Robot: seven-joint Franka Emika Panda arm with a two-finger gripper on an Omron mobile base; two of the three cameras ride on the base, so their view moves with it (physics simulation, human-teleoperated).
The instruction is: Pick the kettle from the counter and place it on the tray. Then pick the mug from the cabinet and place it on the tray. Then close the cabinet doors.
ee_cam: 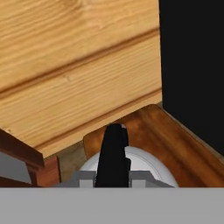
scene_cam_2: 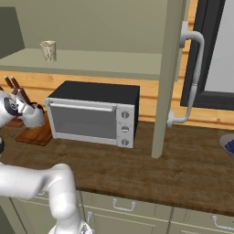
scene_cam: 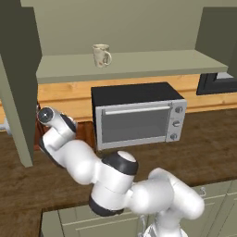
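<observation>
Pincer (ee_cam: 113, 177) apparently clamped on kettle (ee_cam: 144, 164) handle, kettle directly beneath, above tray (ee_cam: 170, 135).

A black-topped microwave (scene_cam: 139, 118) with a grey glass door and three knobs on a silver panel stands against the light wooden backsplash (scene_cam_2: 155, 103), whose planks run level. A dark-framed window (scene_cam_2: 215, 55) sits to the right of it, above the backsplash. Below the front edge of the worktop runs a row of pale olive drawers (scene_cam_2: 137, 212) with short curved handles. A wooden knife block (scene_cam_2: 18, 98) holding dark-handled knives stands left of the microwave. Light is even and soft, without hard shadows.
</observation>
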